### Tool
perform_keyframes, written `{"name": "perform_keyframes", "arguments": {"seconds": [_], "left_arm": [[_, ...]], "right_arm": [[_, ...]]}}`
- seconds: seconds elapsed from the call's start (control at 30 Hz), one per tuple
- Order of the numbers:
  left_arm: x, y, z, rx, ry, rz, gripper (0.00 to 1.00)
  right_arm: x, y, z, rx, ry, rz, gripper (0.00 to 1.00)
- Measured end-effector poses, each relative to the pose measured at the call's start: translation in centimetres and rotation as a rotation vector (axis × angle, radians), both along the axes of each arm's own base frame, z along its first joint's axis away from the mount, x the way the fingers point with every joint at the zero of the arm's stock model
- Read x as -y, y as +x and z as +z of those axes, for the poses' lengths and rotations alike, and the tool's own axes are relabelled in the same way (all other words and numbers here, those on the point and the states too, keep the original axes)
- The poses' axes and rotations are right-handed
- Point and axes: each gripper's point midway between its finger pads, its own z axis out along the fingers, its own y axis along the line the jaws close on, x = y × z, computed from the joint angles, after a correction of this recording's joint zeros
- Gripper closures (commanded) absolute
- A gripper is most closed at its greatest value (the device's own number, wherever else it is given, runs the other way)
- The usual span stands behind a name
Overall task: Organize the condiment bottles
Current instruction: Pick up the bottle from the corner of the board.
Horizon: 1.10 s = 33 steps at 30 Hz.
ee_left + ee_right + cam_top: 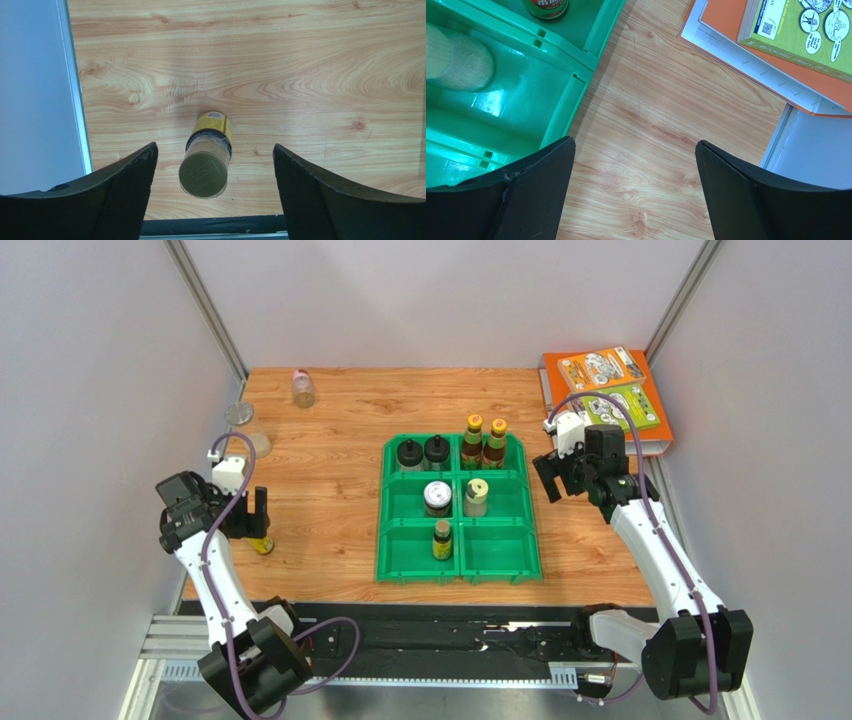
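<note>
**Grasp the yellow-labelled bottle**

Stands upright [206, 160] on the table [300, 75] near the left front corner, well apart from the green bin [530, 540]. Sits untouched between the fingers of the wide-open left gripper [214, 149]. Drop lower, centre on the body under the cap, squeeze evenly, lift straight. Leave the right gripper [633, 144], also agape and empty, beside the bin.

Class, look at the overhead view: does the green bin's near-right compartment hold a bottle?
No, the near-right compartment shows only its bare green floor.
</note>
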Motion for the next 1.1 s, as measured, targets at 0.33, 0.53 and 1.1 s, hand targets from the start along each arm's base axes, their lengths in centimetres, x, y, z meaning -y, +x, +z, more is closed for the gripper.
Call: {"name": "perform_keyframes", "arguments": {"seconds": [0.33,0.53,1.1], "left_arm": [[-0.5,0.2,-1.0,-0.018,-0.006,-0.001,0.55],[-0.5,0.3,-1.2,-0.013,0.000,-0.006,0.87],[3.4,0.7,2.3,0.049,-0.118,-0.172,1.00]], "right_arm": [[0.0,0.0,0.0,0.000,0.000,0.001,0.07],[0.0,0.0,0.0,0.000,0.000,0.000,0.07],[0.0,0.0,0.0,0.000,0.000,0.000,0.07]]}}
